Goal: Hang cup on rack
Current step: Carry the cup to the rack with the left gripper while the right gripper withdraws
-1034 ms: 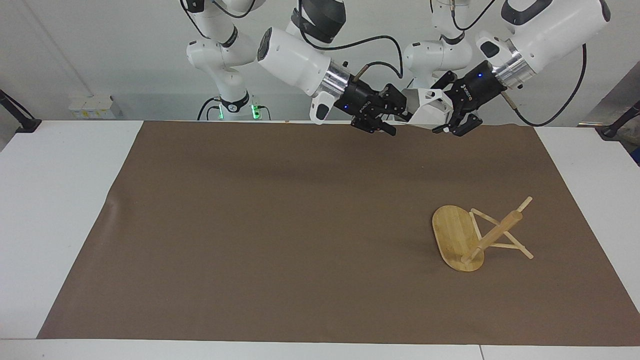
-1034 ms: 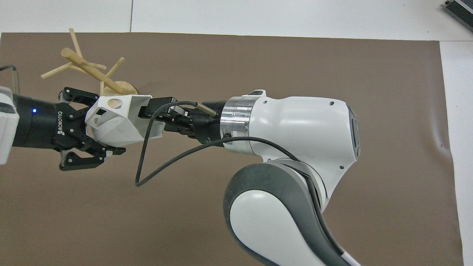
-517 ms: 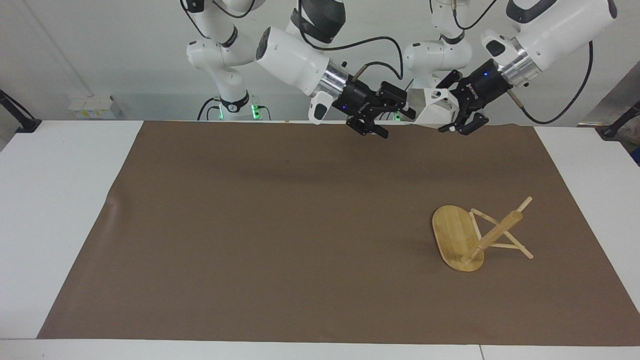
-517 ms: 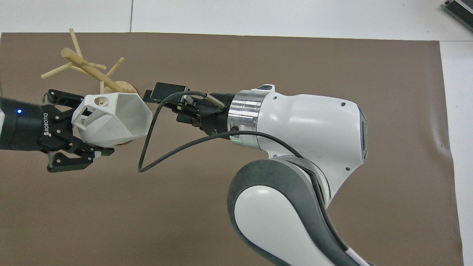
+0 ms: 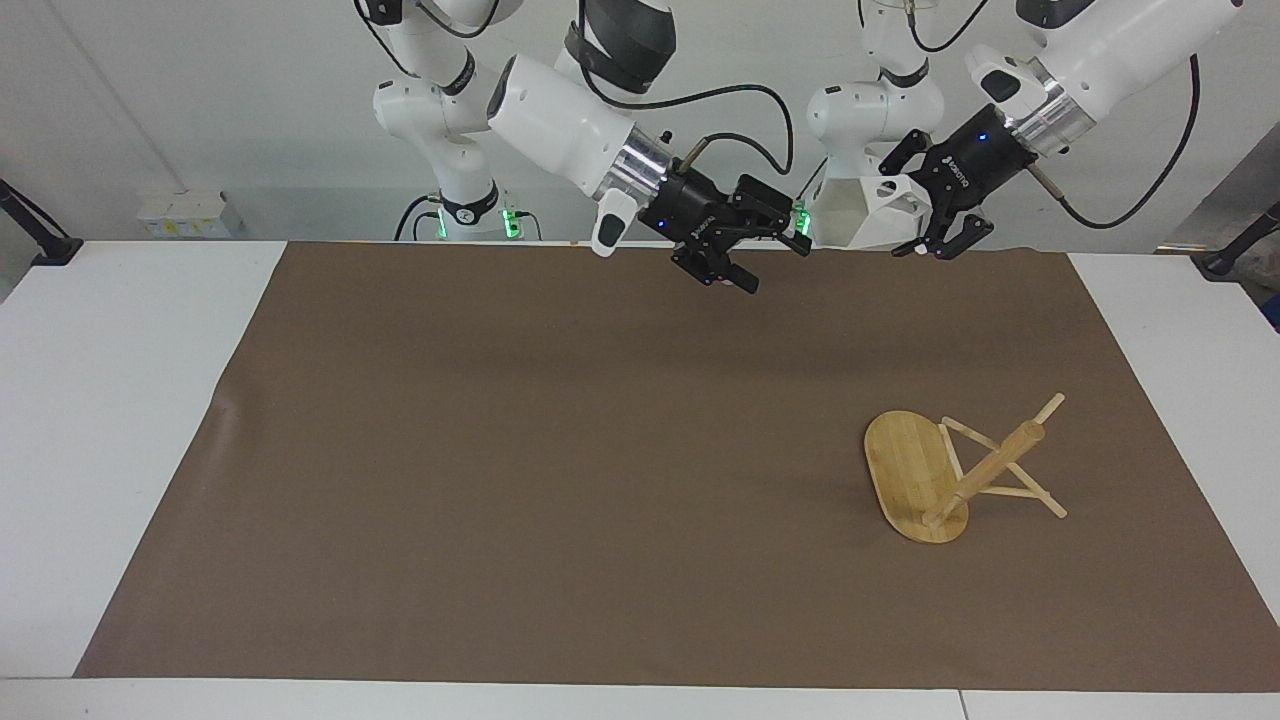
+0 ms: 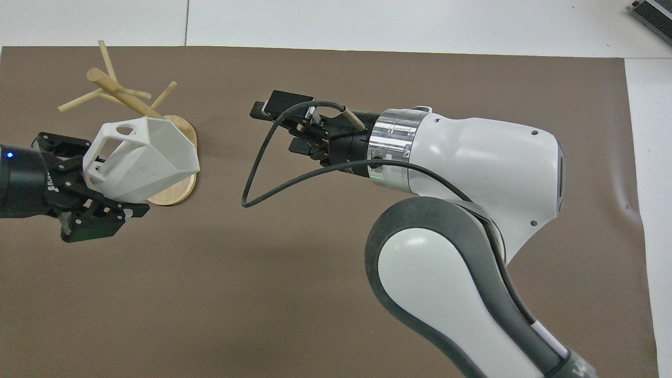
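Observation:
The white faceted cup (image 5: 850,215) (image 6: 152,157) hangs in the air with my left gripper (image 5: 915,205) (image 6: 100,178) shut on its handle end. Its mouth points toward my right gripper (image 5: 770,235) (image 6: 273,128), which stands open with nothing in it, a short gap away from the cup. Both grippers are up over the middle of the mat. The bamboo rack (image 5: 905,470) (image 6: 118,92) stands upright on the mat toward the left arm's end, resting on its oval base. In the overhead view the cup covers part of the base.
A brown mat (image 5: 560,480) covers most of the white table (image 5: 110,400). A dark device (image 6: 653,13) sits at the table's corner farthest from the robots, at the right arm's end. A black cable (image 6: 273,189) loops down from the right wrist.
My right gripper has opened, let go of the cup's rim and drawn back toward its own side. My left gripper has carried the cup a little toward the left arm's end.

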